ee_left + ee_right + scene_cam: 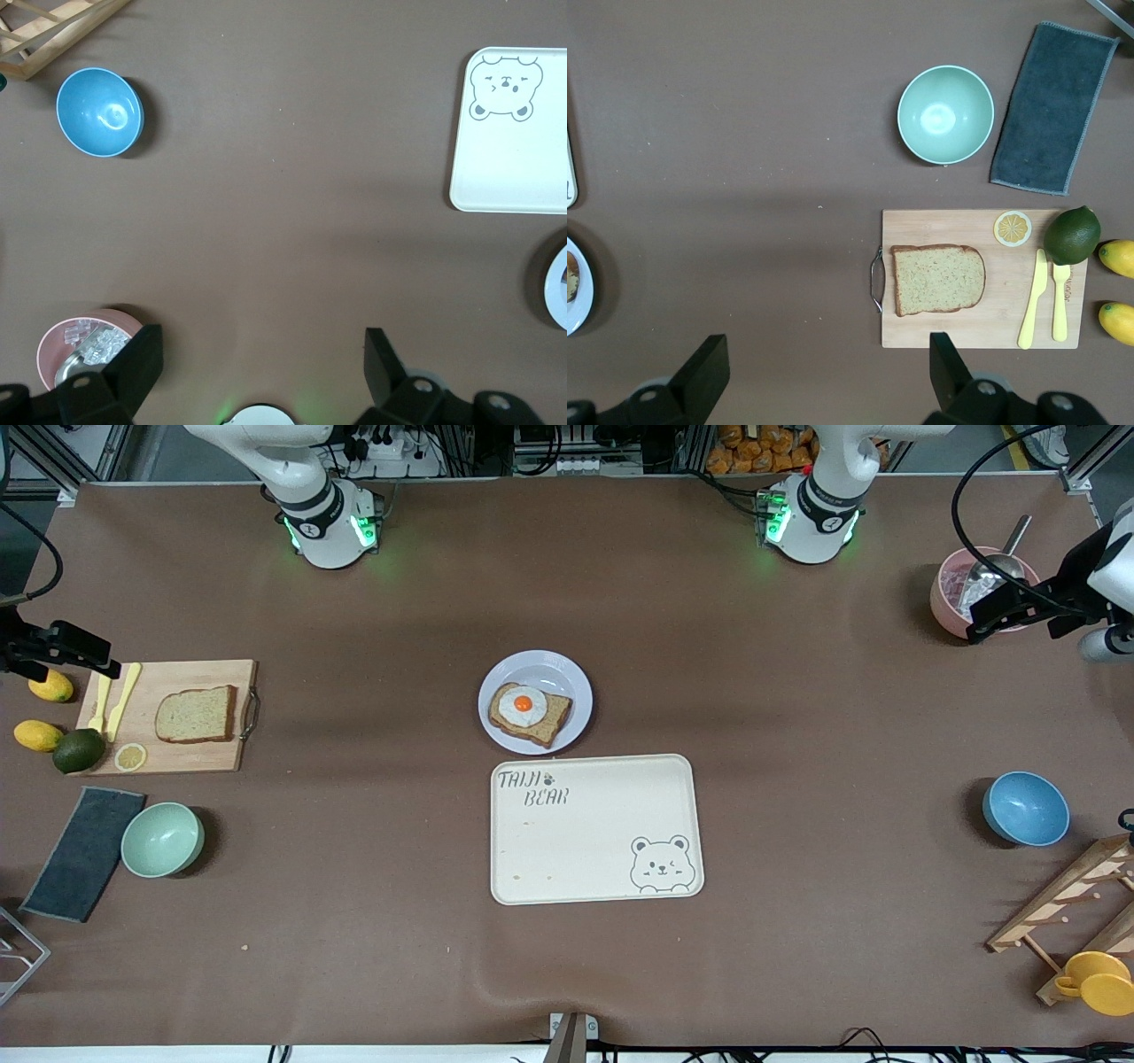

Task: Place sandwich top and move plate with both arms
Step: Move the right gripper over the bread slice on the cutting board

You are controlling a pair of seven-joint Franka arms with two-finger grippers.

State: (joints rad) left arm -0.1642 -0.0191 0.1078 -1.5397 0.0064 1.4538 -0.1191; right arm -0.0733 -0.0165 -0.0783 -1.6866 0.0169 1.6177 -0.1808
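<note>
The plain square slice of wholemeal bread (196, 714) lies on the wooden cutting board (213, 755) toward the right arm's end of the desk. The round pale lavender plate (567, 676), carrying an egg-topped slice, sits just beside the cream bear-printed tray (595, 841). The left gripper (263, 367) hangs near the pink bowl (55, 348) and the right gripper (830, 367) near the board, both with fingers released.

High front camera; wrist cameras look straight down, sharing tray (595, 828).

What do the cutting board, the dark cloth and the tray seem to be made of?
Cutting board: looks like pale wood or bamboo, matte, with visible grain and a metal handle.
Cloth: dark grey fabric, soft-looking, with a stitched hem.
Tray: cream, smooth, probably plastic or melamine; printed bear and rounded rim suggest this.
</note>
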